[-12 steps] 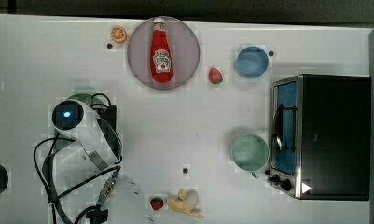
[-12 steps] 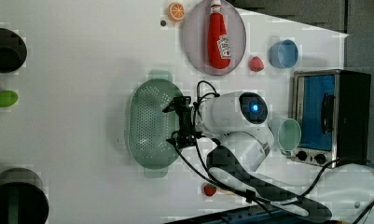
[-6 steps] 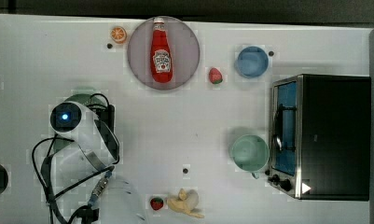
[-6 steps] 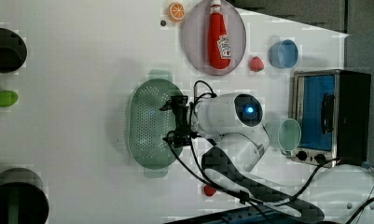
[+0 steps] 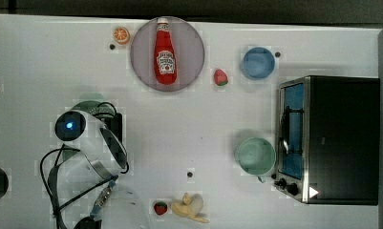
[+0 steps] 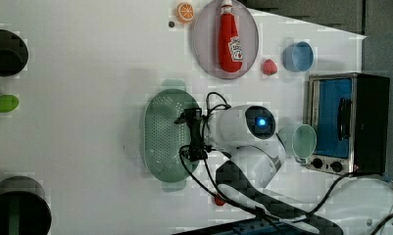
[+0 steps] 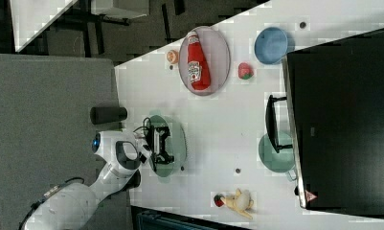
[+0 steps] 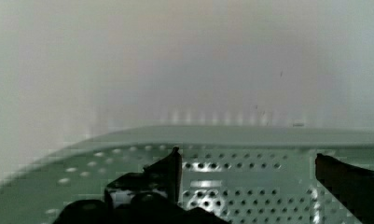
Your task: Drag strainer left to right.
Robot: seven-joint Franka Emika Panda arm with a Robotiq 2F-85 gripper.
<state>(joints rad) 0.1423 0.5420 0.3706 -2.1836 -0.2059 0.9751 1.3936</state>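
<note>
Strainer (image 6: 165, 136) has been dragged a little to the right; it sits at the left view's centre-left on the table (image 6: 86, 98).
The gripper (image 6: 190, 134) is held wide open over its near wall, gripping nothing; most of the drag toward the toaster oven (image 6: 348, 125) is judged outstanding.

In the left view we see the strainer (image 6: 164, 134) lying on the surface (image 6: 86, 98) at the left of the arm (image 6: 248, 129), with the gripper (image 6: 191, 134) over its right rim; the plate (image 6: 206, 44) carries the bottle (image 6: 230, 39).
</note>
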